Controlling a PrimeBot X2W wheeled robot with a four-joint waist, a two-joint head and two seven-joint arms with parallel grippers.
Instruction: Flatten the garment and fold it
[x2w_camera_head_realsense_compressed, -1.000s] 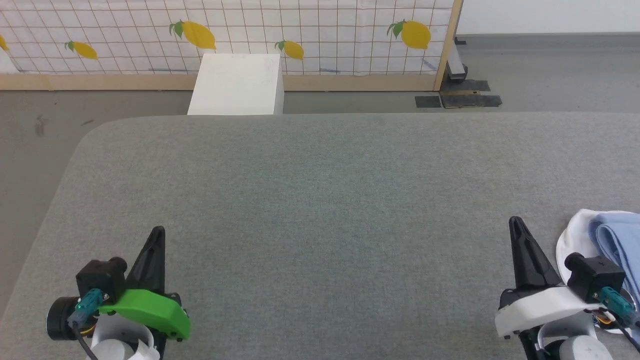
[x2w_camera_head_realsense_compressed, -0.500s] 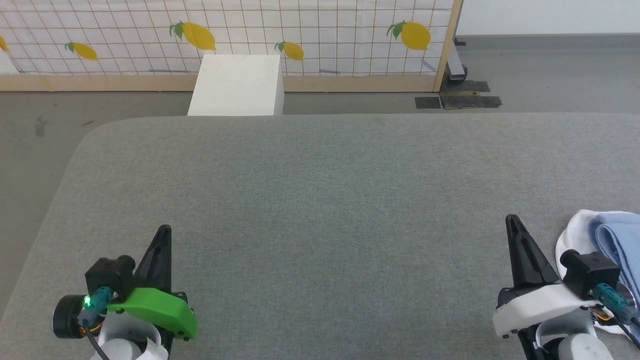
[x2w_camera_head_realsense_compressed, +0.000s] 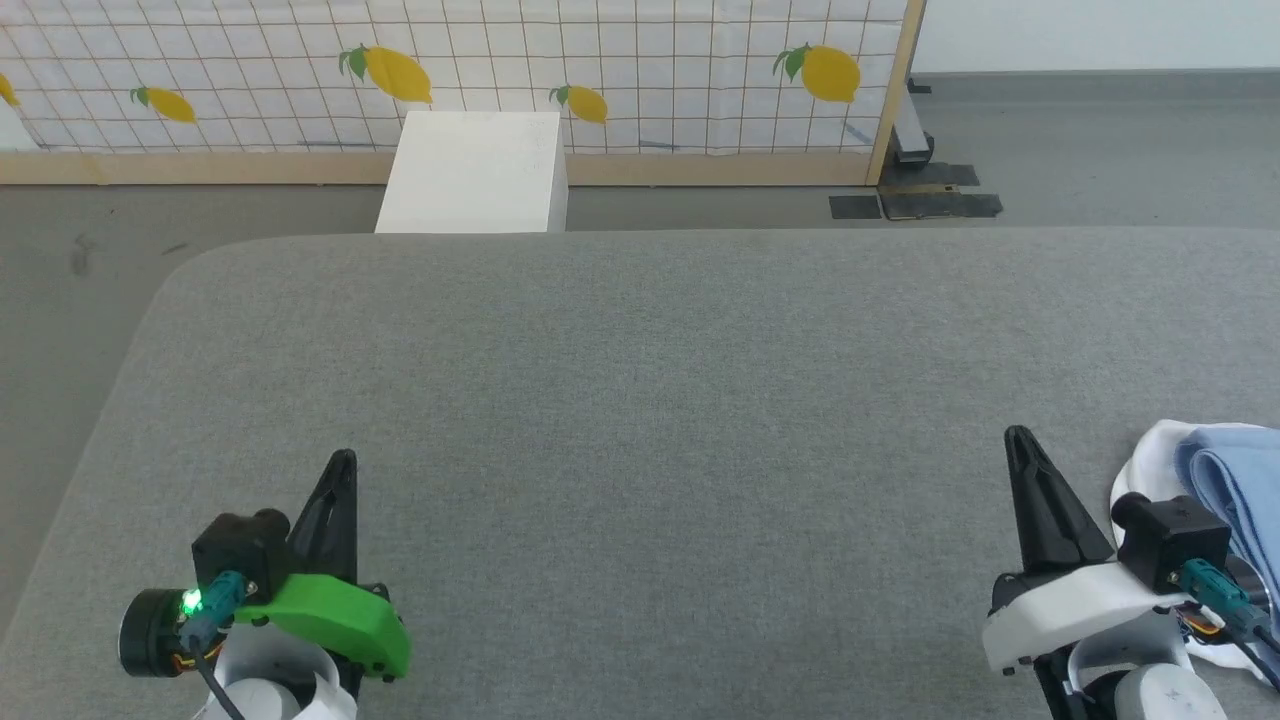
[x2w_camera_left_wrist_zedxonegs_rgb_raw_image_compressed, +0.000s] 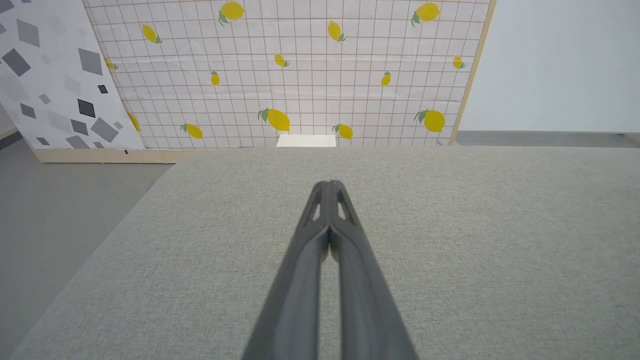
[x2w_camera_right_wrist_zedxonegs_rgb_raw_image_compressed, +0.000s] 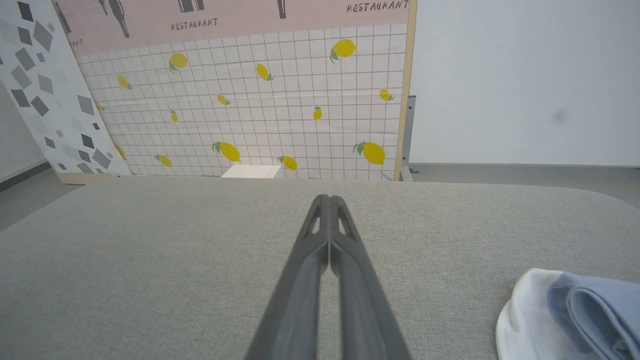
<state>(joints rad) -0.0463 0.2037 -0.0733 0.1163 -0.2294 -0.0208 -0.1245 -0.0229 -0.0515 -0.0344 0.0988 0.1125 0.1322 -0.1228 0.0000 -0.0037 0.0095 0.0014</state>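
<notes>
The garment (x2w_camera_head_realsense_compressed: 1225, 480) lies bunched at the near right corner of the grey table, light blue folds over white fabric; it reappears in the right wrist view as the garment (x2w_camera_right_wrist_zedxonegs_rgb_raw_image_compressed: 575, 310) at the lower right. My right gripper (x2w_camera_head_realsense_compressed: 1018, 438) is shut and empty, just left of the cloth and apart from it; its tips (x2w_camera_right_wrist_zedxonegs_rgb_raw_image_compressed: 329, 200) meet over bare table. At the near left, far from the cloth, my left gripper (x2w_camera_head_realsense_compressed: 344, 460) is shut with nothing in it, its tips (x2w_camera_left_wrist_zedxonegs_rgb_raw_image_compressed: 330, 186) pressed together.
The grey padded table (x2w_camera_head_realsense_compressed: 640, 380) has a rounded far-left corner. A white box (x2w_camera_head_realsense_compressed: 475, 170) stands on the floor beyond the far edge, before a lemon-print screen (x2w_camera_head_realsense_compressed: 450, 70). Black tape patches (x2w_camera_head_realsense_compressed: 915, 200) mark the floor at the screen's right post.
The grippers have moved slightly, so the left gripper sits a little further right in view and the right gripper a little further left. Both stay shut; the garment is unchanged.
</notes>
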